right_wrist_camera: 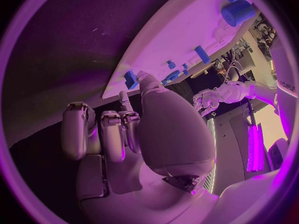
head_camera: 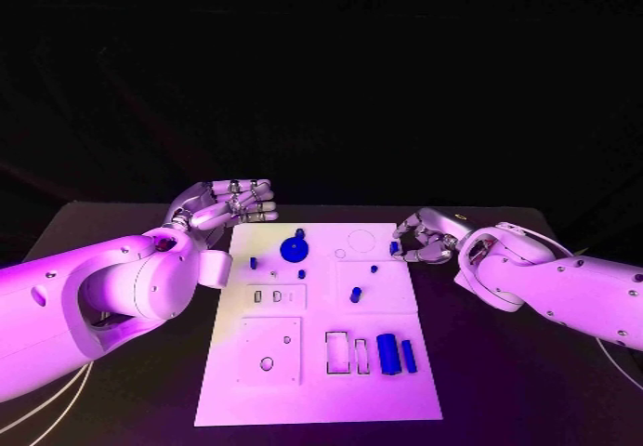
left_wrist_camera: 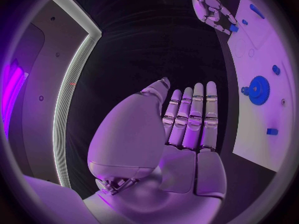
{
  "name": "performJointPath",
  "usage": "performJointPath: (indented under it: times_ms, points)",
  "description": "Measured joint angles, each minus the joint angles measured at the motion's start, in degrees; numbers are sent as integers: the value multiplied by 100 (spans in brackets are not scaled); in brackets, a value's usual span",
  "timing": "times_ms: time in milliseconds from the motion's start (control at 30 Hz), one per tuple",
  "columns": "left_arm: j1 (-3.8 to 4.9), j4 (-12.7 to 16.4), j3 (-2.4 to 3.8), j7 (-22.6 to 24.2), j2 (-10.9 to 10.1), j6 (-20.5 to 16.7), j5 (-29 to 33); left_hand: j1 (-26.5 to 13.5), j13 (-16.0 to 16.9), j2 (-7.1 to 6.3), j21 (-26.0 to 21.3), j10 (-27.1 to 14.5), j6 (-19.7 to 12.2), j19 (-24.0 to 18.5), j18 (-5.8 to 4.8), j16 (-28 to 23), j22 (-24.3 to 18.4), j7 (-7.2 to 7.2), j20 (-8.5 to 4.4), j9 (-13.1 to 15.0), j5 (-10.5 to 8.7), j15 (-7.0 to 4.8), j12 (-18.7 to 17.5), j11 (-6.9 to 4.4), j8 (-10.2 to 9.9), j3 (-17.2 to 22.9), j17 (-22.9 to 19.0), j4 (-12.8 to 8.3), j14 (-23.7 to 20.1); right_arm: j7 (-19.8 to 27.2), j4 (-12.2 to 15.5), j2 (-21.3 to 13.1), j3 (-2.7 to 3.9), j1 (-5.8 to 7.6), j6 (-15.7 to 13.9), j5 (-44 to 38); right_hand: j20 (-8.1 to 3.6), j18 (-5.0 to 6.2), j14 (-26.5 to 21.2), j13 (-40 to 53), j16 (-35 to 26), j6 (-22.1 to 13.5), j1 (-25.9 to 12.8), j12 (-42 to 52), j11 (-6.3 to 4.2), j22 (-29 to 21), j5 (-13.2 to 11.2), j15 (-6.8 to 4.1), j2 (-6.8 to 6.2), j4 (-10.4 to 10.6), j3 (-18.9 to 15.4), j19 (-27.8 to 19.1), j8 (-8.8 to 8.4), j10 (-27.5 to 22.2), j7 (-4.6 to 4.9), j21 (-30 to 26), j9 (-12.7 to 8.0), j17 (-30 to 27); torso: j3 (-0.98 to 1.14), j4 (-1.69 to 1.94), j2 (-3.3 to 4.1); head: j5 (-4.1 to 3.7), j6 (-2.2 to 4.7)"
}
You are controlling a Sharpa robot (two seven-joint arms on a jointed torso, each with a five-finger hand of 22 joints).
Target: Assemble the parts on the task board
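Fingers [left_wrist_camera: 193, 117] of the left hand [head_camera: 225, 206] lie straight and side by side with nothing in them, the palm bare in the left wrist view; this hand hangs over the black desk [head_camera: 121, 232] just off the far left corner of the task board [head_camera: 321, 372]. The right hand [head_camera: 426, 240] sits at the board's right edge near its far end, fingers curled, and a small blue part [head_camera: 396, 247] shows at its fingertips; in the right wrist view the thumb and a finger appear to pinch that blue piece right at the board's edge, though the exact contact is hard to make out. On the white board, a blue gear [head_camera: 294, 247] stands at the far end toward the left, with a small blue knob touching its far side. Several small blue pegs lie scattered near it: one [head_camera: 254, 263] to its left, one [head_camera: 303, 273] just on the near side of it, and another [head_camera: 355, 295] closer to the board's middle. At the near right, two blue bars [head_camera: 388, 353] lie side by side, next to two outlined rectangular slots [head_camera: 338, 353]. A raised square panel [head_camera: 270, 351] with an oval hole sits at the near left, and a smaller panel with little slots lies just beyond it.
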Motion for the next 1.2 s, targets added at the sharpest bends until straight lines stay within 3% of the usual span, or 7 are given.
performJointPath:
  times_ms: [933, 1100, 1200]
  points:
    - [0, -5, 0, -2, -9, 5, 0, 0, 0, 0, 0, 0, 0, 0, 0, 0, 0, 0, 0, 0, 4, 0, 0, 0, 0, 0, 4, 0, 0, 25, -142, 133, -1, -32, 124, -67, -22, 0, 0, 4, 0, 432, 156, 53, 0, -2, -71, 0, 157, -172, 205, 23, 79, 0, -121, 0, 79, 4, 0, 4, -3, -1, -37]
    - [0, -5, 0, -5, -10, 5, -5, 0, 0, 0, 0, 0, 0, 0, 0, 0, 0, 0, 0, 0, 4, 0, 0, 0, 0, 0, 4, 0, 0, 20, -153, 138, -1, -34, 137, -85, -44, 0, 22, 3, 0, 535, 175, 81, -42, -3, -101, -22, 189, -191, 271, 44, 104, 0, -164, 2, 93, 3, 3, 2, -3, -6, -42]
    - [0, -5, 0, -6, -11, 6, -10, 0, 0, 0, 0, 0, 0, 0, 0, 0, 0, 0, 0, 0, 4, 0, 0, 0, 0, 0, 4, 0, 0, 20, -157, 140, 0, -35, 131, -92, -74, 0, 13, 3, 0, 660, 172, 117, -104, -3, -127, -57, 295, -197, 342, 74, 149, 2, -200, 41, 109, 3, 3, 3, -3, -10, -47]
